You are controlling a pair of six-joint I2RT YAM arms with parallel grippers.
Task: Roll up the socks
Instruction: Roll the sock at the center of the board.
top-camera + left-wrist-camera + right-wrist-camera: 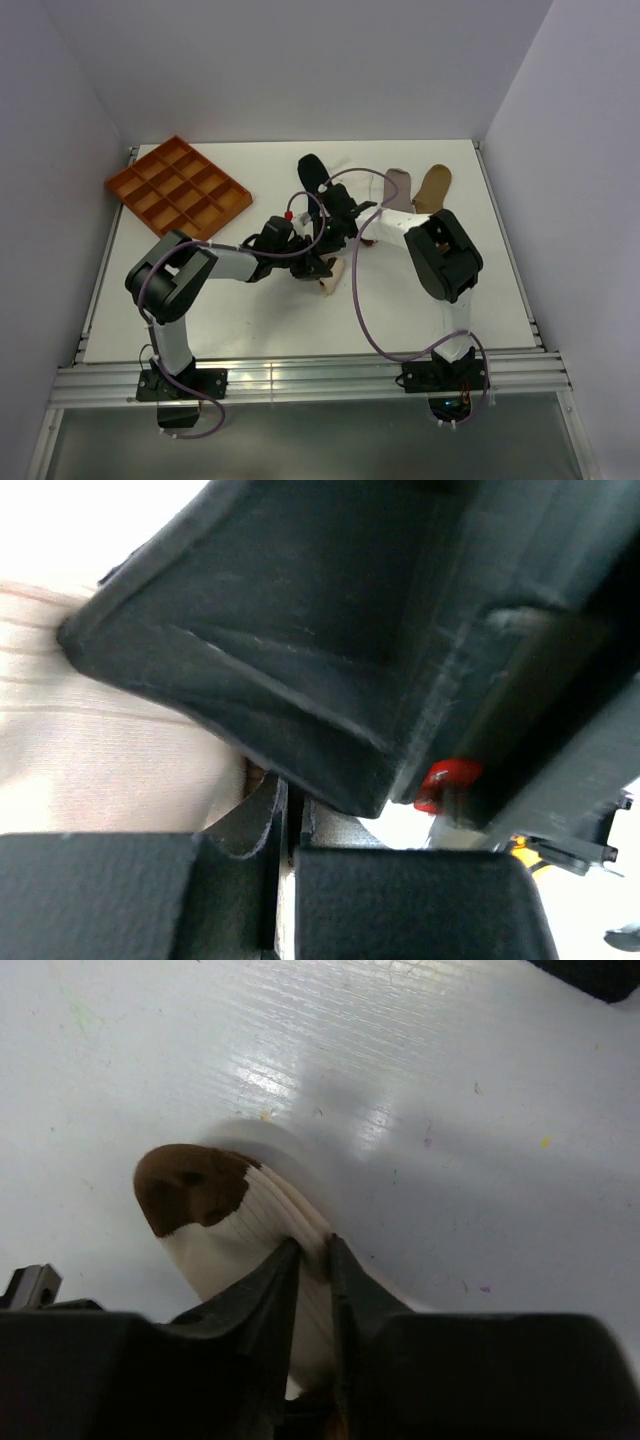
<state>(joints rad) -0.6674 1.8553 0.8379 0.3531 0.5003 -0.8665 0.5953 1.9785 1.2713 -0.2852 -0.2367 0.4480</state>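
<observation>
Table [421,312]: R claw [315,1255] letting go of cream sock [265,1210], L claw [290,825] closed on it, tray [175,187] back-left.

Two arms on show, the left arm [175,280] and right arm [442,255] alike: chunky black joint housings, white links between. A purple cable [356,305] runs off each. Black bases [180,385], a small red knob [288,214] on one wrist, and the right end effector [312,1255] shows matte black wedge fingers [260,1295].

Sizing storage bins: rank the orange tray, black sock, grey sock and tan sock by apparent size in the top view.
1. orange tray, clearly largest.
2. black sock, grey sock and tan sock look alike; the black sock is partly hidden, so no ranking among them.
</observation>
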